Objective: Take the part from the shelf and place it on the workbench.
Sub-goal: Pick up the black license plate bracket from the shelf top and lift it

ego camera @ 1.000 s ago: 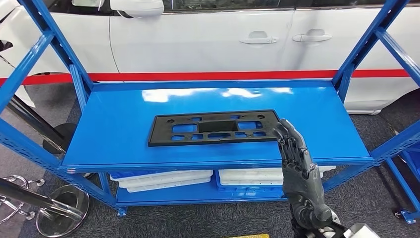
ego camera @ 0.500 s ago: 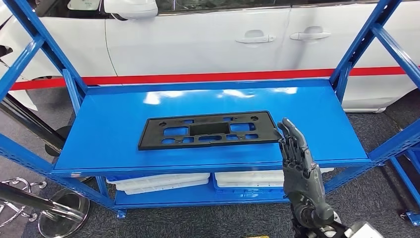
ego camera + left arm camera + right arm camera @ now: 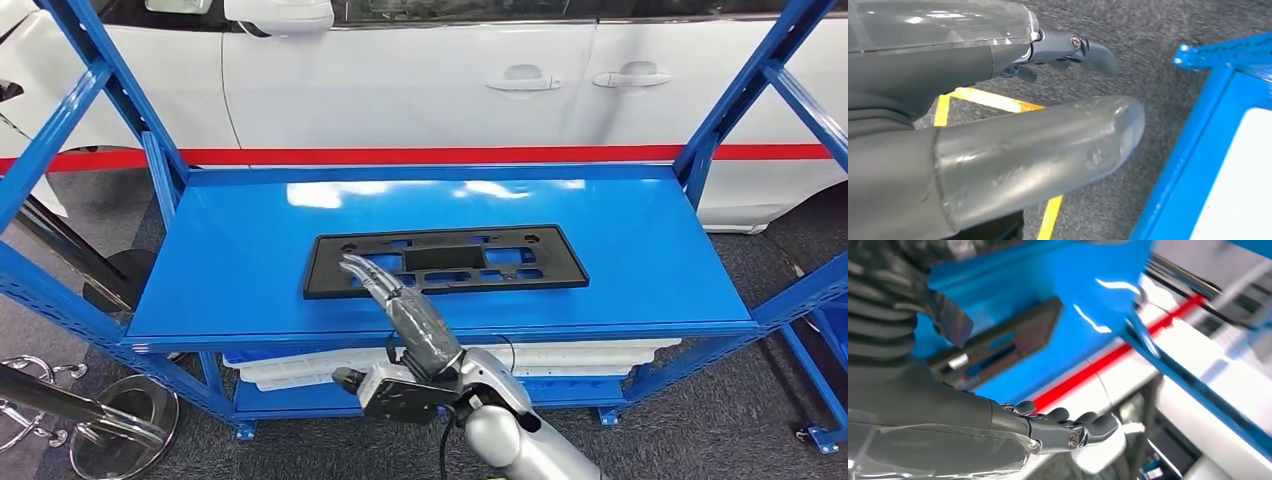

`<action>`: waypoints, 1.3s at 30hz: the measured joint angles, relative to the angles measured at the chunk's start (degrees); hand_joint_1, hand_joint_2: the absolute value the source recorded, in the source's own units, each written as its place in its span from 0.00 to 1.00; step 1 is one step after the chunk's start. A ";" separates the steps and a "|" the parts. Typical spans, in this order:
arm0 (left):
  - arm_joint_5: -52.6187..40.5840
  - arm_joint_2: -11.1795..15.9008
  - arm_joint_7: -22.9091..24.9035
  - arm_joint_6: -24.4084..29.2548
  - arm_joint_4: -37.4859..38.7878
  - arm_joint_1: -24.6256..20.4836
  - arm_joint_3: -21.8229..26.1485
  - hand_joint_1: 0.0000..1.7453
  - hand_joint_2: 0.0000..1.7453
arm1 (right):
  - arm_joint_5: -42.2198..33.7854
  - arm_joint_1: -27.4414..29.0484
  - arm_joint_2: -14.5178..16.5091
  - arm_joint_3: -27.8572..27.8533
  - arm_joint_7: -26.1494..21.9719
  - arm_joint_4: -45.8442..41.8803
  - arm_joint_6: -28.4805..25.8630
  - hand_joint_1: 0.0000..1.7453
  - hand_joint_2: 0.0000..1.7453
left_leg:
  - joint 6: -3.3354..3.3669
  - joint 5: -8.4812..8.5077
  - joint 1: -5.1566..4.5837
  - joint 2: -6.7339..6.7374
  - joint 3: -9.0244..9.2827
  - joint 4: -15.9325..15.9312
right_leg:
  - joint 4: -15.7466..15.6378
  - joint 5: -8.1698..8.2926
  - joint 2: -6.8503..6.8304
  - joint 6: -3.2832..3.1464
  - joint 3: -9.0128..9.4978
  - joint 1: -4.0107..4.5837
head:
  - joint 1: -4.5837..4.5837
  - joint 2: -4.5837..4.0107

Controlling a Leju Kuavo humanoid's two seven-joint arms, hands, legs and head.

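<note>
The part (image 3: 445, 260) is a flat black plastic plate with several cut-outs, lying in the middle of the blue top shelf board (image 3: 640, 260). My right hand (image 3: 385, 290) reaches in from below at a slant. Its fingers are stretched out over the front left portion of the part, with nothing in them. Whether the fingertips touch the part I cannot tell. The right wrist view has the part (image 3: 998, 345) beyond my right hand (image 3: 1063, 432), whose fingers are slightly bent and empty. My left hand (image 3: 998, 125) hangs low over the floor, fingers apart and empty.
A white car (image 3: 420, 80) behind a red barrier belt stands close behind the rack. Blue uprights (image 3: 150, 160) frame both ends of the shelf. White trays (image 3: 330, 362) lie on the lower shelf. Chrome stand bases (image 3: 120, 430) sit on the floor at the left. A yellow floor line (image 3: 1050, 215) runs near the rack's foot.
My right hand has swung from the part's right end across to its front left portion, and the forearm now crosses the shelf's front edge. The part lies where it was.
</note>
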 joint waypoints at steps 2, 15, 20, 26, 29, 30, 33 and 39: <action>-0.09 0.09 0.15 0.00 0.00 0.14 -0.03 0.00 0.00 | -0.76 -1.21 0.75 0.81 0.10 2.85 -0.67 0.00 1.00 | -0.07 -0.09 -0.19 -0.31 0.21 0.02 | -5.15 3.84 0.00 -0.63 2.16 0.26 | 0.00 0.00; -0.95 0.34 0.25 0.05 0.01 0.77 -0.06 0.00 0.00 | 5.47 -2.04 1.57 0.18 -0.09 4.33 -8.92 0.00 1.00 | -3.43 -7.80 0.32 -0.40 -8.06 16.76 | -17.62 7.90 -0.22 -3.33 7.54 0.36 | 0.01 0.00; -2.02 0.55 0.34 0.02 0.01 0.54 -0.07 0.00 0.00 | 22.48 -3.00 2.54 2.73 6.49 7.32 -12.53 0.00 1.00 | -3.63 -0.05 0.78 -0.38 -1.78 2.39 | -16.61 7.01 0.02 -2.15 7.62 0.18 | 0.02 0.00; -3.67 0.68 0.66 -0.03 0.00 0.34 -0.08 0.00 0.00 | 37.39 -5.36 3.87 5.73 13.10 15.43 -17.03 0.00 1.00 | -1.29 0.76 0.77 -0.50 -0.77 -0.18 | -13.64 4.78 -0.02 -0.56 6.28 0.22 | 0.04 0.00; -3.96 0.69 0.77 -0.04 0.00 0.31 -0.08 0.00 0.00 | 38.77 -5.79 3.95 6.03 13.63 17.56 -17.38 0.00 1.00 | -0.86 0.79 0.69 -0.34 -0.78 -0.27 | -6.29 0.87 -0.05 -0.32 2.86 0.20 | 0.04 0.00; -3.98 0.69 0.78 -0.04 0.00 0.31 -0.08 0.00 0.00 | 38.90 -5.80 3.96 6.05 13.70 17.74 -17.36 0.00 1.00 | -0.85 0.78 0.69 -0.33 -0.78 -0.27 | -5.53 0.54 -0.05 -0.30 2.51 0.20 | 0.04 0.00; -3.99 0.69 0.78 -0.04 0.00 0.31 -0.08 0.00 0.00 | 38.93 -5.80 3.96 6.05 13.73 17.78 -17.36 0.00 1.00 | -0.85 0.78 0.68 -0.33 -0.79 -0.27 | -5.38 0.48 -0.05 -0.29 2.44 0.20 | 0.03 0.00; -4.89 0.84 1.57 0.08 0.00 0.33 -0.10 0.00 0.00 | 41.99 -5.91 3.98 6.21 15.55 20.58 -17.55 0.00 1.00 | -0.80 0.75 0.61 -0.36 -0.76 -0.26 | -0.24 -0.37 -0.06 -0.24 -0.16 0.18 | 0.04 0.00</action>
